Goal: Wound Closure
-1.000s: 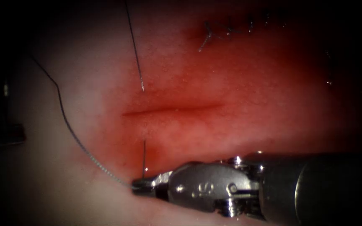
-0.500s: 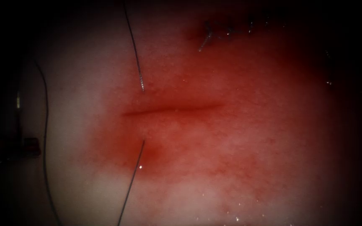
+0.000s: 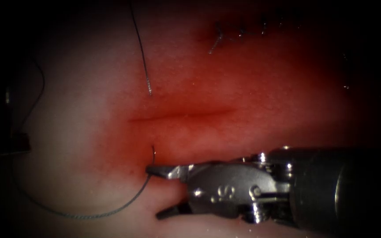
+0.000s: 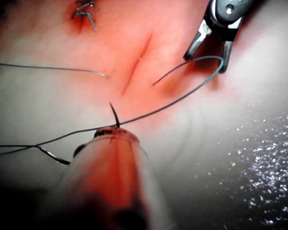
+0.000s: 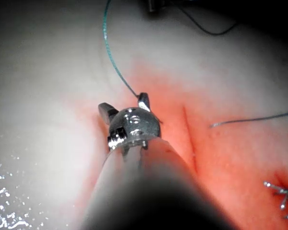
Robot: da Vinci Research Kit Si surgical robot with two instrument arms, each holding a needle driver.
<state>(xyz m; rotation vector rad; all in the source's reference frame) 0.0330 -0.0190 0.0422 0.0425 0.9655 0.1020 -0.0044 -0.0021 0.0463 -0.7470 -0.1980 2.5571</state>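
Gaping beside the thread (image 3: 111,214), right tool (image 3: 157,191) holds nothing; its lettering legible.

Right pincer (image 3: 159,191) back, agape beside thread (image 3: 144,185)

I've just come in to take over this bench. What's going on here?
Practice suturing on the tissue. The right tool has its jaws open and holds nothing. It sits below the cut, near its left end, with the upper jaw against the thread where it comes out of the tissue. Thread also enters above the cut. The left tool is close to the thread, but I cannot tell what it holds or where the needle is.
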